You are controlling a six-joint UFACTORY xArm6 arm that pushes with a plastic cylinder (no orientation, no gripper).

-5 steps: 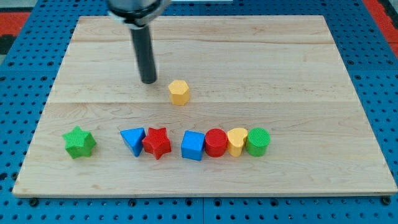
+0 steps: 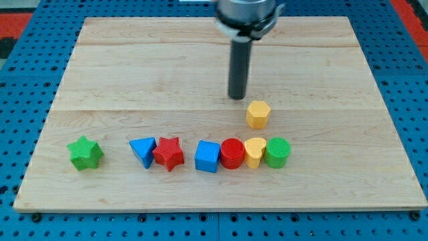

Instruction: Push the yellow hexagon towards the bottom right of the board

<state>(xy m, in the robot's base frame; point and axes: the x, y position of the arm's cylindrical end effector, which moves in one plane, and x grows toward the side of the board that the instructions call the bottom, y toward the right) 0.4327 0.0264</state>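
A pale wooden worktop (image 2: 334, 60) of jointed planks lies on blue pegboard (image 2: 20, 120). Along its lower part, from the view's left: green star block (image 2: 85, 153), blue triangle block (image 2: 143, 150), red star block (image 2: 168, 153), blue cube block (image 2: 208, 156), red cylinder block (image 2: 232, 153), yellow heart block (image 2: 255, 151), green cylinder block (image 2: 277, 152). My tip (image 2: 237, 98) stands just up-left of the yellow hexagon block (image 2: 257, 114), above the row; there is no gripper.

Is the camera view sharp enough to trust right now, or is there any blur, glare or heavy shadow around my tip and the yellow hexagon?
Camera view: lighting is even and soft, with no glare on the board; the yellow hexagon is sharp, with only faint shadows; only my moving tip, its rod and the arm's head at the view's top look slightly blurred.
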